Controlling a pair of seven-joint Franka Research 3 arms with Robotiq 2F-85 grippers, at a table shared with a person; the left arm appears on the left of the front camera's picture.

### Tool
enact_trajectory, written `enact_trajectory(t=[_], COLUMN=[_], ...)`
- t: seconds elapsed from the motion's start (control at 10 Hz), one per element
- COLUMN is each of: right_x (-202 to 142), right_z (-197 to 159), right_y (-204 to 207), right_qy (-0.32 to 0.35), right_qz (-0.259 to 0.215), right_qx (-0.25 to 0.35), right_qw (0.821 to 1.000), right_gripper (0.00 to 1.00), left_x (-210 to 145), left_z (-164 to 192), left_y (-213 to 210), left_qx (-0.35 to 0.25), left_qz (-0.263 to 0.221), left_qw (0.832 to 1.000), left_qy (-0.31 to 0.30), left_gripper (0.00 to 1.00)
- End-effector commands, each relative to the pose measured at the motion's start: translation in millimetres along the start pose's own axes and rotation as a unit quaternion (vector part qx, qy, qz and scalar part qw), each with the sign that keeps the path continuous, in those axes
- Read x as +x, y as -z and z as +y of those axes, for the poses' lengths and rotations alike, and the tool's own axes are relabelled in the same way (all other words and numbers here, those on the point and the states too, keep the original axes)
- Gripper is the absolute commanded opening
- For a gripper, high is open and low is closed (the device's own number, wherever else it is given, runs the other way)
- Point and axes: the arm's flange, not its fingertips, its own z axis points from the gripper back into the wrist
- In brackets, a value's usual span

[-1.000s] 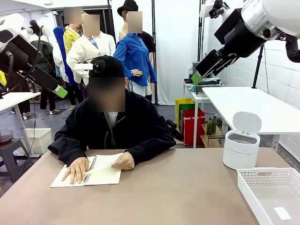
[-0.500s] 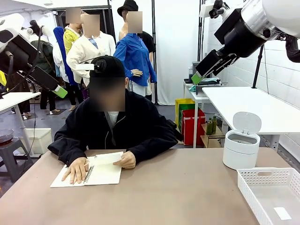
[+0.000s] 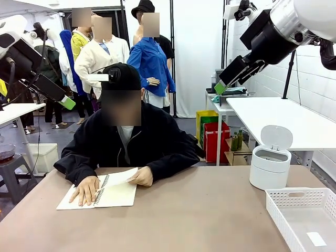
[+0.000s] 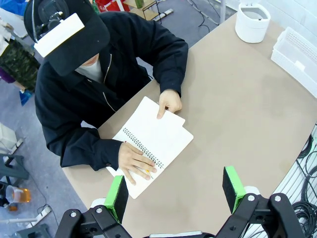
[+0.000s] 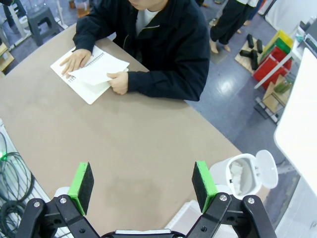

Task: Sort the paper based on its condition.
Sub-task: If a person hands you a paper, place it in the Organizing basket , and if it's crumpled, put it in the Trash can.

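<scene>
A person at the far side holds a smooth white sheet of paper (image 3: 121, 177) over an open spiral notebook (image 3: 113, 195); one hand pinches the sheet's edge and the other hand presses the notebook flat. The right wrist view shows the same sheet (image 5: 97, 72) raised over the notebook (image 5: 91, 89). My left gripper (image 3: 66, 102) hangs high at the left, open with nothing in it; its green pads (image 4: 117, 197) stand wide apart above the notebook (image 4: 163, 146). High at the right, my right gripper (image 3: 220, 87) is open and holds nothing, its pads (image 5: 81, 186) spread over bare tabletop.
A round white bin (image 3: 269, 168) with its lid up stands at the right; something white lies inside it (image 5: 238, 174). A white slotted basket (image 3: 277, 210) sits at the near right corner with a small flat white slip (image 3: 316, 239) in it. Brown tabletop (image 3: 199, 215) lies open in the middle.
The person's hand has shifted the loose sheet slightly over the notebook. Both arms stay where they were.
</scene>
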Motion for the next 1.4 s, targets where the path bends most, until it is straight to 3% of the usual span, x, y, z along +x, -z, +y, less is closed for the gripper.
enact_trajectory(t=[0.0, 1.3], right_x=[0.0, 0.0], right_z=[-0.1, -0.1], right_y=[0.5, 0.5], right_qy=[0.002, 0.002], right_qz=[0.0, 0.0], right_qx=[0.002, 0.002], right_qw=[1.0, 1.0], right_gripper=[1.0, 1.0], left_x=[-0.3, -0.3], left_z=[0.7, 0.7], left_y=[-0.5, -0.5], left_qx=[0.0, 0.0], left_qz=[-0.001, -0.001], left_qw=[1.0, 1.0], left_qy=[-0.001, -0.001], left_gripper=[1.0, 1.0])
